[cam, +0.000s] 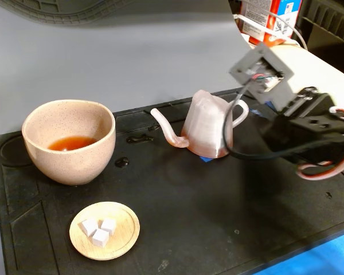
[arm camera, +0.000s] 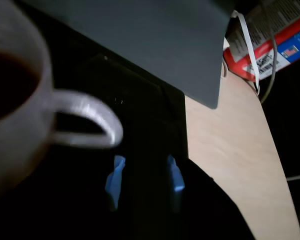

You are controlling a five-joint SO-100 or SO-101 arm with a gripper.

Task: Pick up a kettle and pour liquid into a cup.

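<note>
The pinkish-white ridged kettle [cam: 209, 129] stands upright on the black mat, spout pointing left toward the cup [cam: 74, 163]. The beige speckled cup sits at the mat's left and holds a shallow pool of reddish-brown liquid [cam: 71, 143]. My gripper [cam: 264, 127] hovers just right of the kettle's loop handle, apart from it. In the wrist view the kettle [arm camera: 15, 135] fills the left edge, its handle [arm camera: 90, 107] arching toward the gripper [arm camera: 145, 180]. The blue-padded fingers [arm camera: 115, 180] stand open with nothing between them.
A small wooden saucer [cam: 105, 230] with white cubes lies at the front of the black mat [cam: 218, 217]. A red-and-white carton [cam: 264, 17] stands behind the arm at the back right. A grey backdrop rises behind the mat.
</note>
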